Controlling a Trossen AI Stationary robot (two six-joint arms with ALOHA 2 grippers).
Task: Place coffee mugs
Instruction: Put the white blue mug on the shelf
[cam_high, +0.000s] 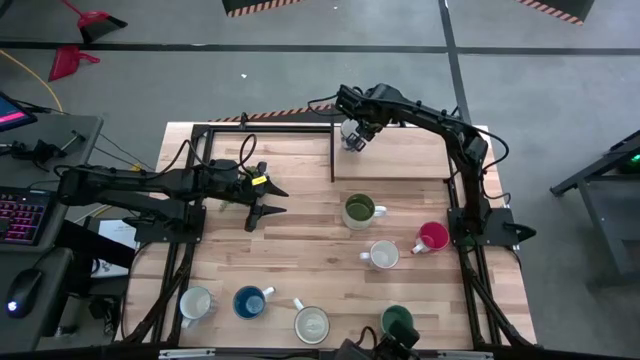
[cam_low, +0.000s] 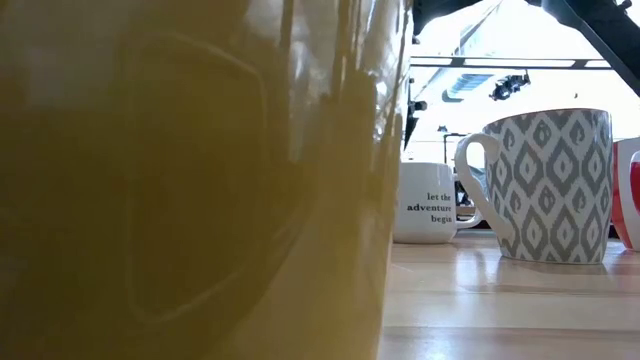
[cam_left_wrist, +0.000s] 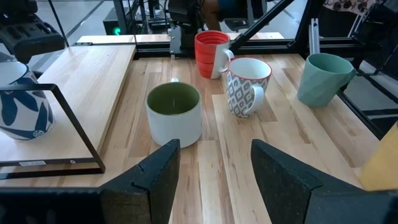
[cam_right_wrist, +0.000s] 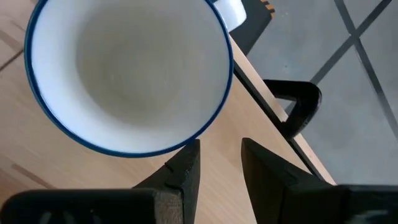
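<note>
Mugs are mostly not yet placed, as far as can be judged: only one, a blue-rimmed white mug (cam_high: 352, 135), sits on the raised board (cam_high: 400, 160) at the far edge of the worktop (cam_high: 300, 260). Seven others stand on the bare wood: an olive-lined mug (cam_high: 358, 210), a patterned mug (cam_high: 383, 255) and a red mug (cam_high: 432, 237) near the right edge, and four more along the near edge. The right gripper (cam_right_wrist: 214, 165) hovers beside the blue-rimmed mug, its fingers only narrowly apart and gripping nothing. The left gripper (cam_left_wrist: 214, 165) waits toward the left edge, about half open and empty, facing the olive-lined mug.
</note>
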